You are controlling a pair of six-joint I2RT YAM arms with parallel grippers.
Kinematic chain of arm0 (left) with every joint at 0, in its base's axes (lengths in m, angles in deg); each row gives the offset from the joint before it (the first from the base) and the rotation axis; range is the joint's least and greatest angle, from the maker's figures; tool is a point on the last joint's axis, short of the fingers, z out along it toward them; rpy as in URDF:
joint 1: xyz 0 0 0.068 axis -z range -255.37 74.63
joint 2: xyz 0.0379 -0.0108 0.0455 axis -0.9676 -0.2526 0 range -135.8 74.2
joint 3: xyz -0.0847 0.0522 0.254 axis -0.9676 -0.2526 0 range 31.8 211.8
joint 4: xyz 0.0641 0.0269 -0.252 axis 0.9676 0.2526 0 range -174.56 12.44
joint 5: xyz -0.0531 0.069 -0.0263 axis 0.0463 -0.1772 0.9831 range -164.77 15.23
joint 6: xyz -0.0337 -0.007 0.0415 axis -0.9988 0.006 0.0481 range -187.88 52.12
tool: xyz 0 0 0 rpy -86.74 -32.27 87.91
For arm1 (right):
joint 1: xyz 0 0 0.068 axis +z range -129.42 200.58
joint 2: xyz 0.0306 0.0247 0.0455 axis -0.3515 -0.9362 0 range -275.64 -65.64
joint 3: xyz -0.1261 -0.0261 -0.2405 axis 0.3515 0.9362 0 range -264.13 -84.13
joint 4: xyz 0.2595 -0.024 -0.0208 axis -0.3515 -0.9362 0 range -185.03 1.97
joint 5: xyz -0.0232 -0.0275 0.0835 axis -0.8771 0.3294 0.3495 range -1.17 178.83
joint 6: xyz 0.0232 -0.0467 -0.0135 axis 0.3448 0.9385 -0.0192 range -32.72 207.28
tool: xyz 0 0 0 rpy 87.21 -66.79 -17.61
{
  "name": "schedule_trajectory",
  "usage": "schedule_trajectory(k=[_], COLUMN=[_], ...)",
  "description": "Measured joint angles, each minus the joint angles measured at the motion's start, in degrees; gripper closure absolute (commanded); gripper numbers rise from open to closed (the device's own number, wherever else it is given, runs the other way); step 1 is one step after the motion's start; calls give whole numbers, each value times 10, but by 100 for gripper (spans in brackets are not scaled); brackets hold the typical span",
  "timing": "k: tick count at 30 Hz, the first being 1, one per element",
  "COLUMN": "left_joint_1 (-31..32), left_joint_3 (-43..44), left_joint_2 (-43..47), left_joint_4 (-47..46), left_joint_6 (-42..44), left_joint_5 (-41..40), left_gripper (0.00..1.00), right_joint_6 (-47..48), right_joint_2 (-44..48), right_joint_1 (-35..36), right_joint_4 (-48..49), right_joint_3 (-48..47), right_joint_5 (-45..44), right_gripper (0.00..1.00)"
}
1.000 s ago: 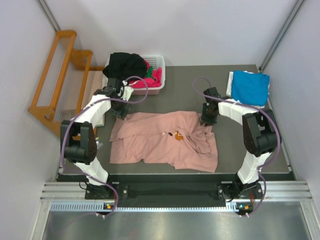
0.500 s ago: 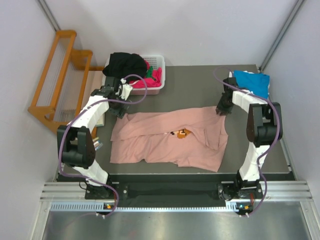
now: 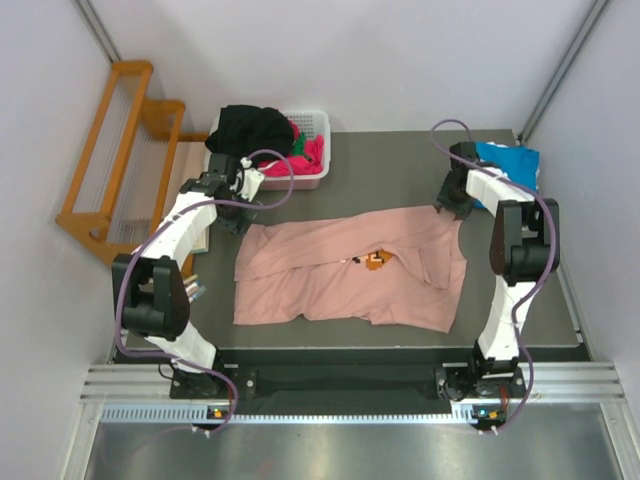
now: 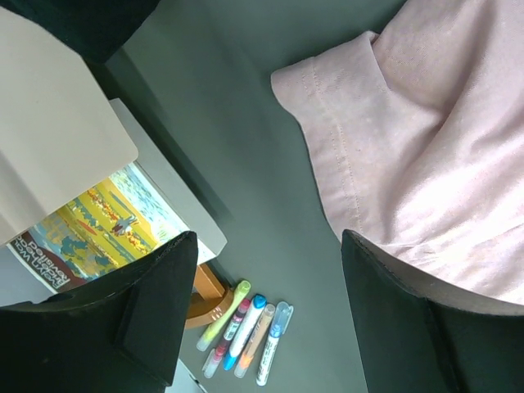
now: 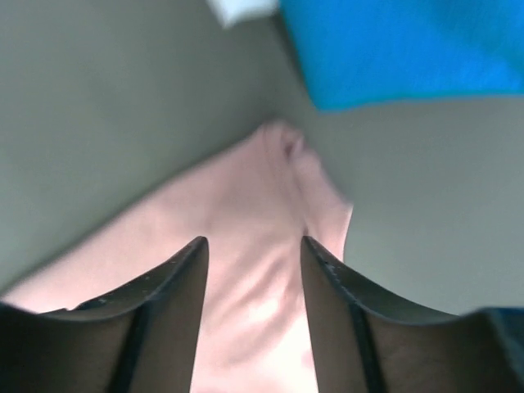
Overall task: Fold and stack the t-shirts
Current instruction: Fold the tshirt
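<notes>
A salmon-pink t-shirt [image 3: 350,275] lies spread across the middle of the table, its small orange-dark print [image 3: 376,261] facing up. My left gripper [image 3: 235,218] hangs open at the shirt's far left corner. In the left wrist view the left gripper [image 4: 270,237] has bare table between its fingers, and the pink t-shirt [image 4: 426,123] lies under the right finger. My right gripper [image 3: 450,207] is at the far right corner. In its own view the right gripper [image 5: 254,241] stands open over the pink t-shirt [image 5: 270,213]. A folded blue t-shirt [image 3: 505,170] [image 5: 393,49] lies at the far right.
A white basket [image 3: 318,125] at the far left holds a black shirt [image 3: 255,125] and magenta cloth [image 3: 310,155]. A wooden rack [image 3: 115,150] stands left of the table. Several markers [image 4: 246,327] and a colourful book [image 4: 90,229] lie by the table's left edge.
My right gripper has travelled back and to the right, dragging the pink shirt's right side out flatter, and its jaws have parted. The whole shirt has shifted right. The left arm has barely moved.
</notes>
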Motion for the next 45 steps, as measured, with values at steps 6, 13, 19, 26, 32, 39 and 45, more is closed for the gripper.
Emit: schedule_trajectory(k=[6,13,19,26,32,39,45], left_joint_1=[0,0,0,0,0,0,0], left_joint_3=[0,0,-1,-1,-1,-1,-12], left_joint_2=[10,21,26,28,28,28,27], left_joint_4=[6,6,7,9,9,9,5], left_joint_6=[0,0,0,3,3,3,3], left_joint_5=[0,0,0,0,0,-2,-7], left_gripper=[25,25,25,25,25,25,25], right_joint_6=[10,11,11,11,11,11,9], right_joint_2=[122,264,240,218,218,237,284], right_joint_1=[79,146,143,143,147,190,258], right_joint_4=[-8,0,6,19,20,14,-1], right_joint_3=[81,192,272,276,275,277,297], right_joint_5=[-11,0,0,7,12,18,25], right_gripper=[48,49,50,51,52,52,52])
